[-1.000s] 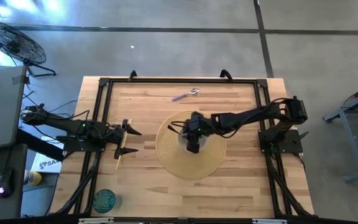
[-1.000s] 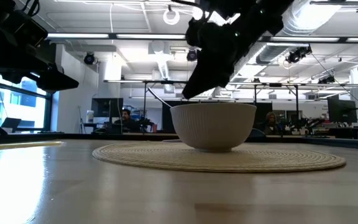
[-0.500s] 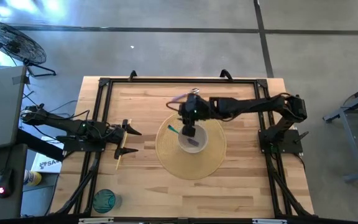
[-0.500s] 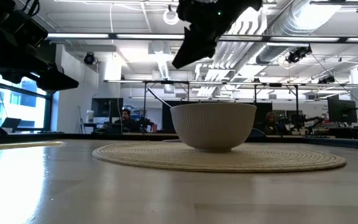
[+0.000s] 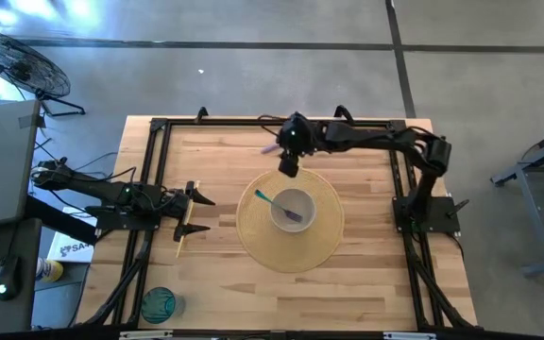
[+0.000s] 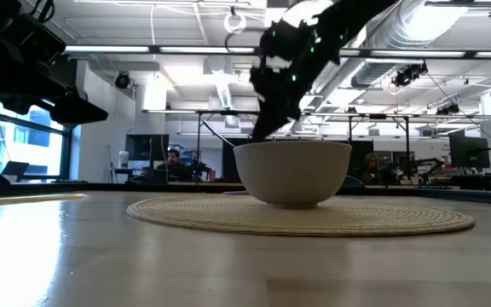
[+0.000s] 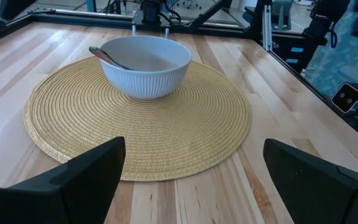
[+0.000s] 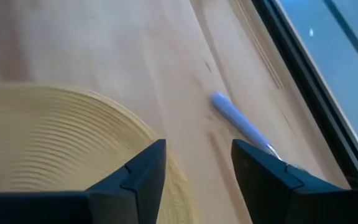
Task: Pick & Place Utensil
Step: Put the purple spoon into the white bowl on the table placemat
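Observation:
A white ribbed bowl (image 5: 308, 201) stands on a round woven placemat (image 5: 291, 247). A teal-handled utensil (image 5: 263, 196) leans over the bowl's left rim, with its purple head inside. Another utensil with a lavender handle (image 8: 241, 124) lies flat on the bare wood near the table's far edge. My right gripper (image 5: 287, 168) hangs open above the mat's far edge, just short of that utensil; in its wrist view the handle lies ahead of the right gripper (image 8: 197, 168). My left gripper (image 5: 196, 212) waits open at the table's left, facing the bowl (image 7: 145, 78).
A black frame rail (image 5: 272, 121) runs along the far edge just behind the lavender utensil. A teal-topped jar (image 5: 158, 304) sits at the near left corner. A thin wooden strip (image 5: 182, 236) lies below the left gripper. Bare wood stretches along the near side of the mat.
My right gripper rose from over the bowl and travelled toward the table's far edge, then came down again beyond the bowl, near the lavender utensil. The teal-handled utensil's purple head in the bowl came into view as the gripper left. The bowl and mat stayed put.

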Tool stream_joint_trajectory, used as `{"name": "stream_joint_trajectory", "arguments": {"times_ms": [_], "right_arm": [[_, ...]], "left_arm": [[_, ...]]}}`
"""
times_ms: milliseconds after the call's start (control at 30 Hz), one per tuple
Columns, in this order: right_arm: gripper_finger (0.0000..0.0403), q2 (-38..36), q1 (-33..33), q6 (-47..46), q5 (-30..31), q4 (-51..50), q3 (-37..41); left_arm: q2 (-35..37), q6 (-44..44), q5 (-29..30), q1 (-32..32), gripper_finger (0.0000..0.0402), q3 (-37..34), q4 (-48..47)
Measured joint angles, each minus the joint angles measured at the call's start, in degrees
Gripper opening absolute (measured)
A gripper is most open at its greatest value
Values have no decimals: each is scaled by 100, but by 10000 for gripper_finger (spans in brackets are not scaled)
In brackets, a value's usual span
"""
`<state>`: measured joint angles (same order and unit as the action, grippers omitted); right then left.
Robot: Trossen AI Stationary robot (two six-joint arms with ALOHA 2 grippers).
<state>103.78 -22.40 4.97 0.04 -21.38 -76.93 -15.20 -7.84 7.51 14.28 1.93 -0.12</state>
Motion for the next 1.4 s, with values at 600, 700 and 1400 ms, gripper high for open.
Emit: {"name": "stream_joint_trajectory", "arguments": {"times_ms": [600, 700, 1400], "right_arm": [[172, 1209, -1422, -468, -584, 289, 7], [174, 1238, -1541, -670, -805, 347, 4], [169, 1472, -1739, -1003, -627, 425, 7]], "left_arm": [[0, 0, 2, 0, 378, 2, 0], [-1, 0, 1, 0, 378, 0, 0], [1, 0, 1, 0, 378, 1, 0]]}}
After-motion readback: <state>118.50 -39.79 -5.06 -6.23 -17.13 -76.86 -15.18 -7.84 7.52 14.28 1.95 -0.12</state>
